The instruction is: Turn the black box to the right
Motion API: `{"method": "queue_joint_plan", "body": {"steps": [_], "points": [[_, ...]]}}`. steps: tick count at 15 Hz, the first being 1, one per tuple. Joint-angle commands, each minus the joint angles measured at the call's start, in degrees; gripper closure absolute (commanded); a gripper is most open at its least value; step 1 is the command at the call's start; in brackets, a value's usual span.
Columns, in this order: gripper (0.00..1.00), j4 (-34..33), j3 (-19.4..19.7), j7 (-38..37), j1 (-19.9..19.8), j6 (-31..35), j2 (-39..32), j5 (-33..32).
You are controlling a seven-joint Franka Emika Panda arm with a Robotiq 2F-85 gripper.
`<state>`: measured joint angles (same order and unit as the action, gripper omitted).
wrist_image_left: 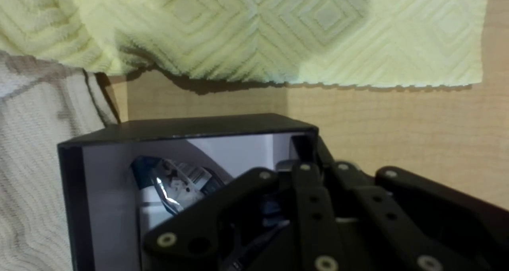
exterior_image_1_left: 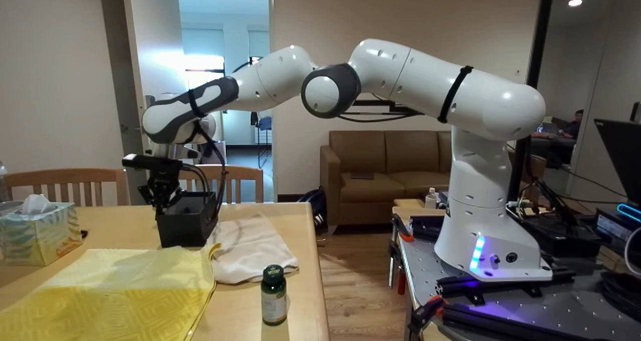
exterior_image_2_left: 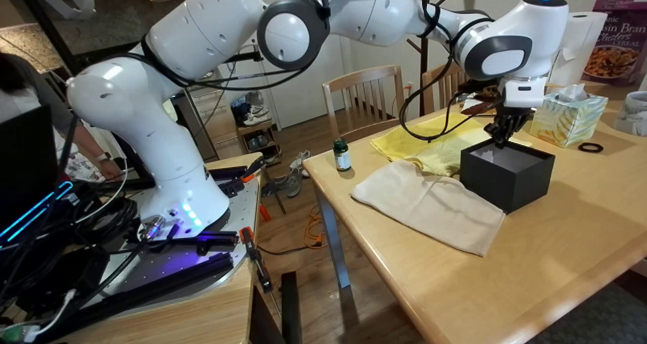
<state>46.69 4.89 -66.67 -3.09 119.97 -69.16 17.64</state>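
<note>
The black box [exterior_image_1_left: 183,226] is an open-topped box with a pale inside. It stands upright on the table, and it also shows in an exterior view [exterior_image_2_left: 486,182]. In the wrist view the box [wrist_image_left: 191,127] has a shiny wrapped packet [wrist_image_left: 181,185] in it. My gripper [wrist_image_left: 316,153] points down at one wall of the box, with one finger inside and one outside. The fingers look closed on that wall; their tips are dark and partly hidden. The gripper shows above the box's rim in both exterior views [exterior_image_1_left: 160,206] [exterior_image_2_left: 500,138].
A yellow cloth [exterior_image_1_left: 120,291] and a whitish cloth [exterior_image_2_left: 429,202] lie close beside the box. A small dark green bottle [exterior_image_1_left: 274,296] stands near the table edge. A tissue box [exterior_image_2_left: 568,116] and a black ring [exterior_image_2_left: 590,147] are on the table past the box.
</note>
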Motion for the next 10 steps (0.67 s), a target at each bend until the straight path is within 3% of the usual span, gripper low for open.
{"method": "queue_joint_plan", "body": {"steps": [1, 10], "points": [[0.70, -6.82, -3.00, -1.68, -0.98, 0.10, -6.69, -0.09], [0.13, -14.25, -11.72, 4.49, -3.17, 3.69, -14.40, 3.07]]}}
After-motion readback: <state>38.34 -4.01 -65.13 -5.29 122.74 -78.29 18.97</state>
